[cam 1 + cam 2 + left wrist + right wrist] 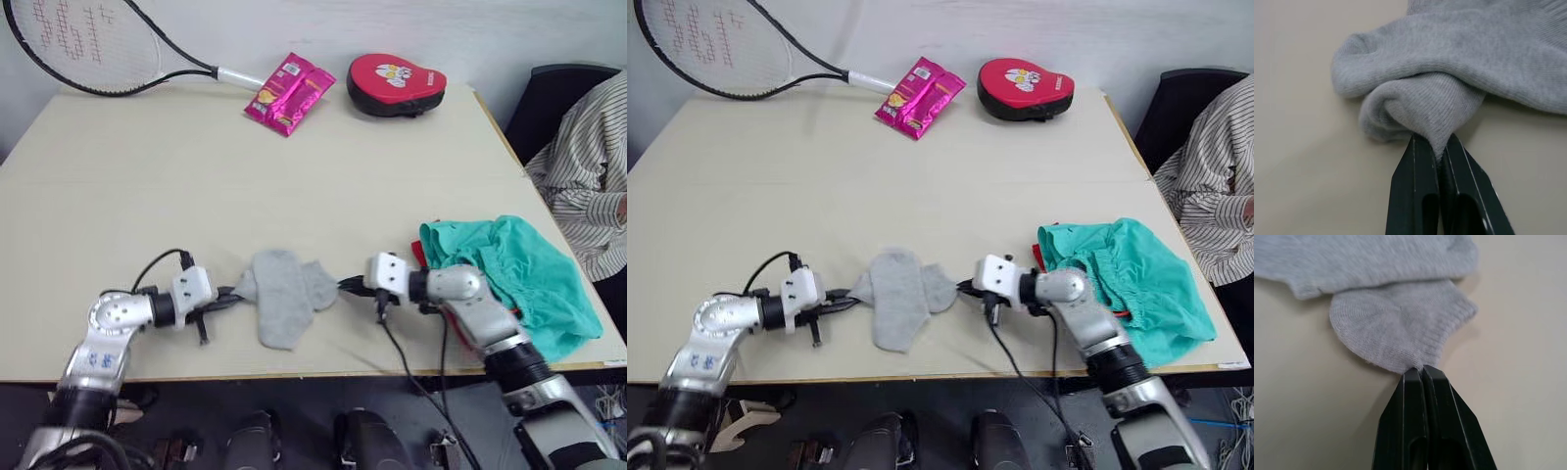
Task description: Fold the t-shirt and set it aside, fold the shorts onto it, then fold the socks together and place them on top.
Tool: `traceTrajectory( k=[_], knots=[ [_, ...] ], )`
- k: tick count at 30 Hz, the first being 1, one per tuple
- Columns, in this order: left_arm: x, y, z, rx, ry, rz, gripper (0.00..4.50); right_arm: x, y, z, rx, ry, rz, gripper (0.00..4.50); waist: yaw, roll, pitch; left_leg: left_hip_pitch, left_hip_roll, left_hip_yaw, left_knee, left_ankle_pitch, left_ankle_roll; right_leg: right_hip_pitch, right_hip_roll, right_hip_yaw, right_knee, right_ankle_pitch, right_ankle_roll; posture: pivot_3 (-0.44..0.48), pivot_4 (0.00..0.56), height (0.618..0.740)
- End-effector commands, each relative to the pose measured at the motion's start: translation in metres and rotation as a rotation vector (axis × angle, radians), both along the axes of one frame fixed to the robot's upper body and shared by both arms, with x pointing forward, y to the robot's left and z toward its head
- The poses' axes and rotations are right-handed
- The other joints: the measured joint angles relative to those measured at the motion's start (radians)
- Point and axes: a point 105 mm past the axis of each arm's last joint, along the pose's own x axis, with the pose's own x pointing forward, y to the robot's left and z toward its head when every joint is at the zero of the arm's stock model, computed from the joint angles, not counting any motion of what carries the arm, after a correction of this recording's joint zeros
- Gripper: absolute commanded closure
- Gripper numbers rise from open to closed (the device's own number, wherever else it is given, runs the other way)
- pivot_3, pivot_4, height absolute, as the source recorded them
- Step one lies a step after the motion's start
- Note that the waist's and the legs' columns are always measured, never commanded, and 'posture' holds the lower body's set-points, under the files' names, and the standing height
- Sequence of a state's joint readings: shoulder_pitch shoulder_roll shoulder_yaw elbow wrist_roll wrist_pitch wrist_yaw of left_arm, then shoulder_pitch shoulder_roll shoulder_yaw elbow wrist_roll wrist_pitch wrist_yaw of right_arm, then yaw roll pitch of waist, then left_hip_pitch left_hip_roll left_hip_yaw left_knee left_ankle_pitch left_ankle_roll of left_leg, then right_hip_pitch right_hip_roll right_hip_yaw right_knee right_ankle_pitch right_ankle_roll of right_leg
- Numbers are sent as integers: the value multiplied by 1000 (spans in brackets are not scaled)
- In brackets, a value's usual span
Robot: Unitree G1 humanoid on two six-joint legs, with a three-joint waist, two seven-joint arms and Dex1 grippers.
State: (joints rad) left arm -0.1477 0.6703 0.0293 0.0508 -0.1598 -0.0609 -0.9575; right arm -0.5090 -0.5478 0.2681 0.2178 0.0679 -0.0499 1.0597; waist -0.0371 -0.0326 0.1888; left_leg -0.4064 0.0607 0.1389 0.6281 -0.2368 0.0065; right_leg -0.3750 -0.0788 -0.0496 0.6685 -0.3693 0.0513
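Your left gripper has its two black fingers pinched together on a fold of grey knit at one end of the socks. Your right gripper is likewise clamped tight, its tips nipping the very edge of the socks at the opposite end. Between the two grips the socks lie flat on the table near its front edge, roughly midway between your arms. You can see two axes in them: one part stretches across from gripper to gripper, left to right, and a longer lobe runs from that line toward the front edge, its rounded end pointing at you.

Just behind your right arm, by the table's right edge, the shorts lie in a rumpled teal heap. A sliver of the t-shirt shows red at their left edge, under them.

Along the far edge you have a tennis racket, a pink snack packet and a red padded pad. A person in a striped shirt sits off the right side.
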Motion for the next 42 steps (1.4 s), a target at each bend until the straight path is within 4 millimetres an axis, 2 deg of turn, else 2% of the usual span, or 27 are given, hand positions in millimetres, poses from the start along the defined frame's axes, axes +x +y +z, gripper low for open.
traceTrajectory(
  k=[1,7,8,9,11,14,20,22,23,25,26,28,31,36,38,42],
  knots=[
    [-9,-9,8,-31,8,23,4473,4,-5,11,17,-34,18,4500,0,0,0,0,0,0,0,0,0,0,0,0,0,0,0,0,150,740],
    [-9,-7,9,-48,30,105,4473,-2,-2,4,26,-10,17,4500,2,0,0,0,0,0,-1,0,-1,0,0,0,0,0,0,0,150,740],
    [-8,-5,10,-52,33,121,4122,-2,-3,3,24,-5,5,4500,2,0,0,0,0,0,-1,0,-1,0,0,0,0,0,0,0,150,740],
    [-10,-5,8,-62,57,123,4024,-1,-5,4,35,-8,-15,4500,2,0,0,0,0,0,-1,0,-1,0,0,0,-1,0,0,0,150,740],
    [-12,-3,8,-73,81,124,3539,2,-8,11,82,-7,-74,4500,2,0,0,0,0,0,-1,0,-1,0,0,0,-1,0,0,0,150,740],
    [-16,7,11,-44,87,116,2683,-5,-16,17,123,51,-113,3886,3,0,0,0,1,0,-1,0,-1,0,0,0,-1,0,0,0,150,740],
    [-31,40,24,-10,205,89,828,-31,-31,26,137,113,-96,1844,4,1,0,0,1,0,-6,0,-2,0,0,0,-7,0,-1,0,150,740],
    [-33,47,29,-38,276,96,178,-42,-30,32,211,205,-93,1133,3,1,1,0,1,1,-7,0,-1,0,0,0,-8,0,-1,0,150,740],
    [-29,47,34,-73,297,112,0,-50,-26,34,263,296,-95,799,4,1,1,0,1,1,-7,-1,-1,0,0,0,-8,0,-1,0,150,740],
    [-17,44,41,-135,329,158,0,-67,-20,31,293,479,-89,123,6,2,1,0,1,1,-8,-2,2,0,0,0,-8,0,-1,0,150,740],
    [-11,40,43,-168,351,171,0,-75,-15,27,295,571,-88,55,8,2,1,0,1,0,-7,-2,2,0,0,0,-8,0,-1,0,150,740],
    [3,31,47,-208,348,184,0,-85,-2,19,311,675,-100,55,9,1,1,0,1,-1,-7,-2,3,0,0,0,-8,0,-2,0,150,740],
    [28,13,51,-225,270,196,0,-87,20,3,351,773,-189,55,10,0,0,0,0,-1,-7,-2,3,0,0,0,-8,0,-2,0,150,740],
    [45,-11,39,-212,342,151,0,-92,33,-12,294,871,-250,55,4,-1,-1,-1,0,4,-6,1,-1,-1,1,1,-7,0,-2,0,150,740],
    [50,-18,36,-199,374,134,0,-92,36,-13,290,893,-258,55,4,-2,-1,0,1,4,-6,1,-1,-1,1,1,-7,0,-2,0,150,740],
    [75,-30,27,-148,415,145,0,-96,52,-9,311,984,-227,55,10,-2,-1,0,1,3,-5,1,-1,-2,2,1,-6,0,-2,0,150,740]
  ],
)
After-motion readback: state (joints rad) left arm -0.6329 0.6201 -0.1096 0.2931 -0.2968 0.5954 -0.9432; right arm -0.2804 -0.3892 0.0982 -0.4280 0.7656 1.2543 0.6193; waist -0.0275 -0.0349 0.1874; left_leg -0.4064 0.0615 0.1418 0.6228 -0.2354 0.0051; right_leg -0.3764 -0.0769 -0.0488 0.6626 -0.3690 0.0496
